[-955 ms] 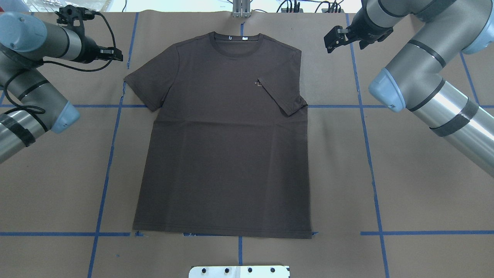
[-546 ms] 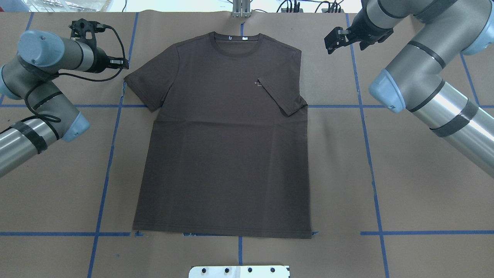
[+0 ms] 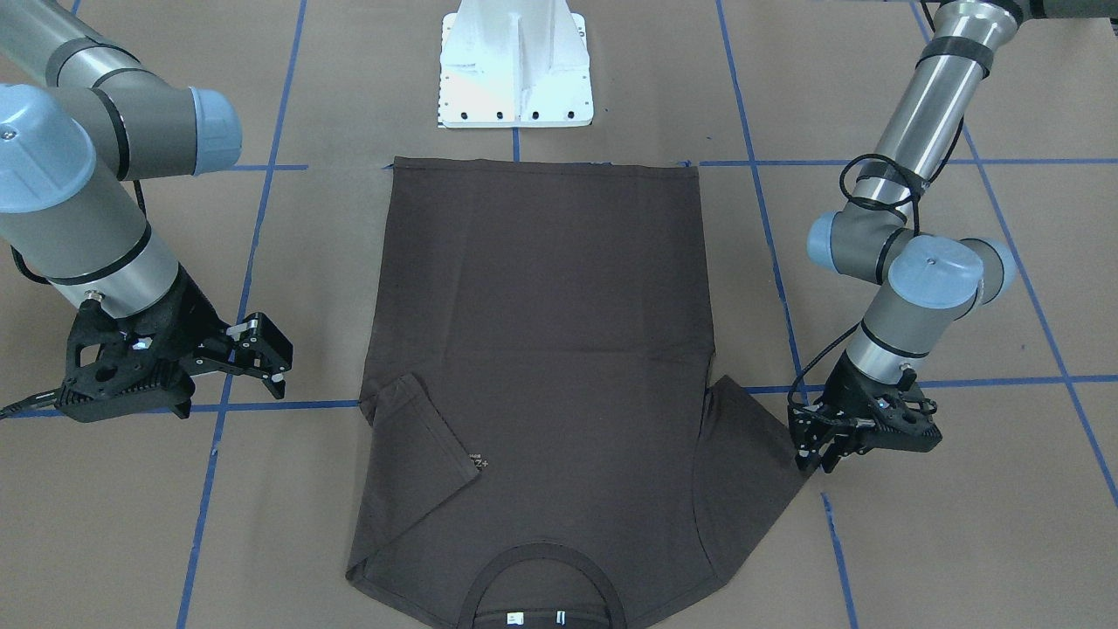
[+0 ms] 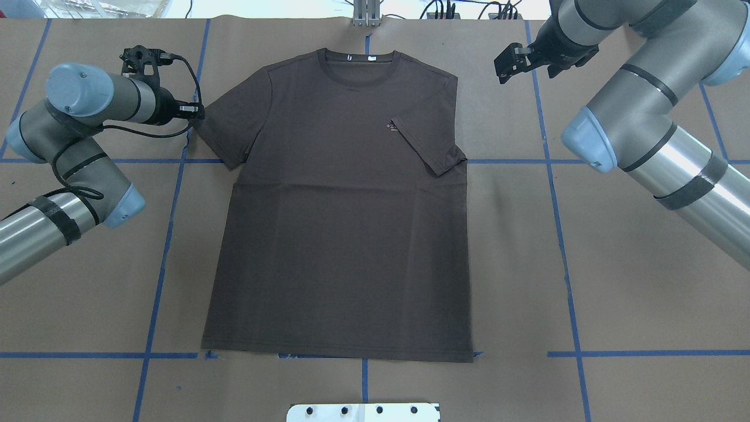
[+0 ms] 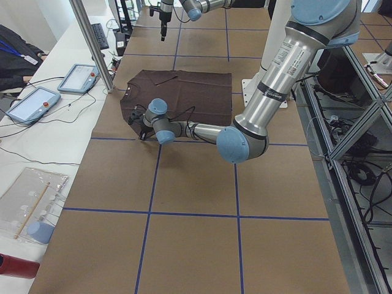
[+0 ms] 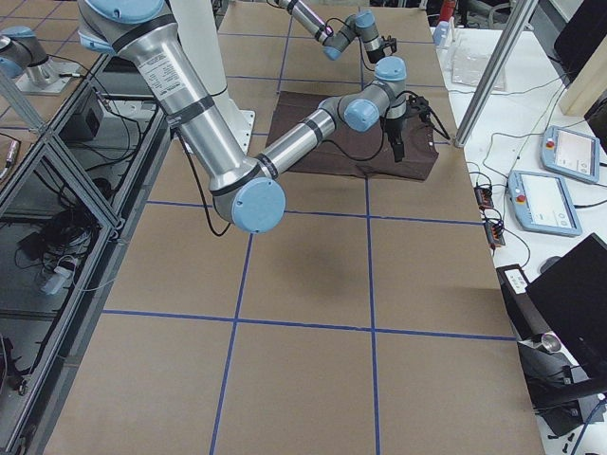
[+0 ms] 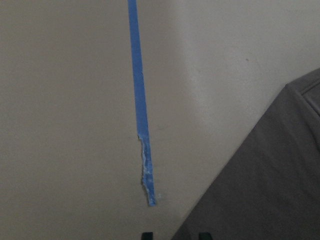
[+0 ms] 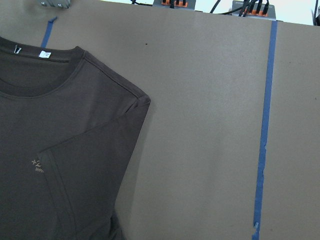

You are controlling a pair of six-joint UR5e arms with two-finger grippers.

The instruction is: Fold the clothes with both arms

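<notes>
The dark grey-brown T-shirt [image 4: 340,223] lies flat on the brown paper, collar [image 4: 358,61] at the far side. Its right sleeve [image 4: 430,146] is folded in over the chest beside the pale logo [image 4: 391,127]. Its left sleeve [image 4: 225,129] is spread out. My left gripper [image 4: 198,111] is low at that sleeve's outer corner, also seen from the front [image 3: 819,454]. In the left wrist view its tips stand apart with the sleeve hem [image 7: 270,190] between them. My right gripper [image 4: 505,63] is open and empty above the paper, to the right of the shirt's shoulder [image 8: 140,100].
The white pedestal base [image 3: 515,70] stands at the near hem side. Blue tape lines [image 4: 170,234] cross the paper. A metal post [image 5: 92,43] and two tablets [image 5: 76,76] are on the white side table beyond the collar end.
My left arm has swung in toward the shirt, bringing its gripper from the open paper to the left sleeve's corner. My right gripper has stayed where it was.
</notes>
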